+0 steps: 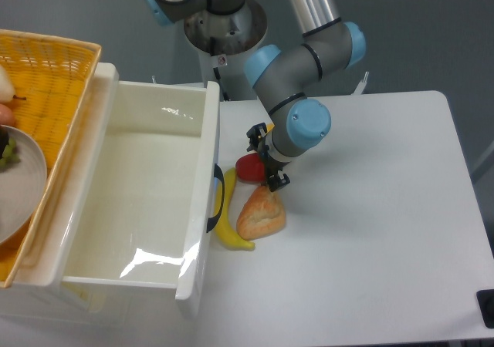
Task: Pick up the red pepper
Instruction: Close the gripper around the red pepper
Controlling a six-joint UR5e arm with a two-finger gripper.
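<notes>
On white table (370,208), red pepper (247,167) just beside pincer (270,170).

One red pepper (248,167), one bread (262,213), one banana (230,225).

White table (386,208) fills the right side, smooth and matte, its rounded corner up near the back. Behind it, a plain grey-blue floor (432,31), evenly lit, soft shadows only. On the left sits a big white plastic bin (147,208), glossy, catching bright glints of overhead light on its floor and back wall. Tucked against its far side is a woven yellow basket (46,62), and a grey plate (27,181) rests inside it. Small dark object (486,307) at the lower right edge, too cropped to name.
</notes>
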